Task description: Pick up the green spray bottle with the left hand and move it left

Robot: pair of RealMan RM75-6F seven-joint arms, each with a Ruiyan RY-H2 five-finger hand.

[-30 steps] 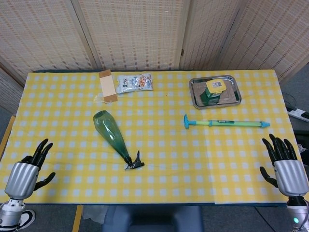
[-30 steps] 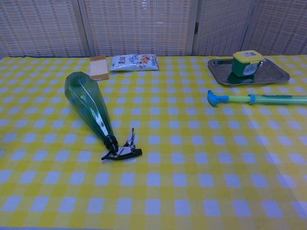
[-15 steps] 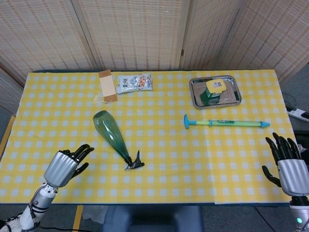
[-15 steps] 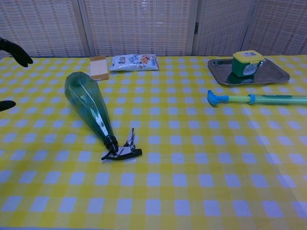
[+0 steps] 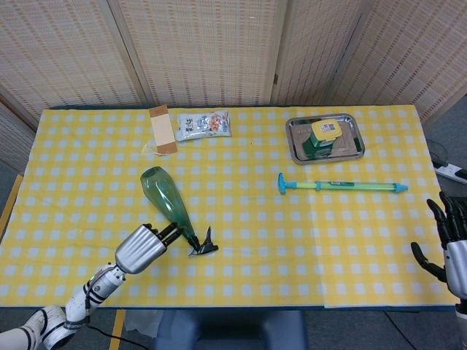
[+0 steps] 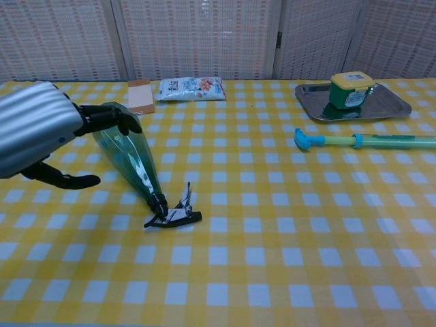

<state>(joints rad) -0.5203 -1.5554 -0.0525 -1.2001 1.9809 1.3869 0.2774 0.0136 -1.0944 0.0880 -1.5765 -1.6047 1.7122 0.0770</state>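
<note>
Green spray bottle (image 5: 166, 201) (image 6: 129, 158): translucent cone-shaped body, black trigger head. Lies on its side on the checked cloth, nozzle end toward the table's near edge.

We see both views evenly and brightly lit from above, with soft, short shadows. The steel tray (image 5: 325, 138) shows mild glare, and the bottle (image 6: 133, 158) carries thin highlights. The head view is sharp throughout. In the chest view, the left hand (image 6: 41, 133) looms close and looks slightly soft.
</note>
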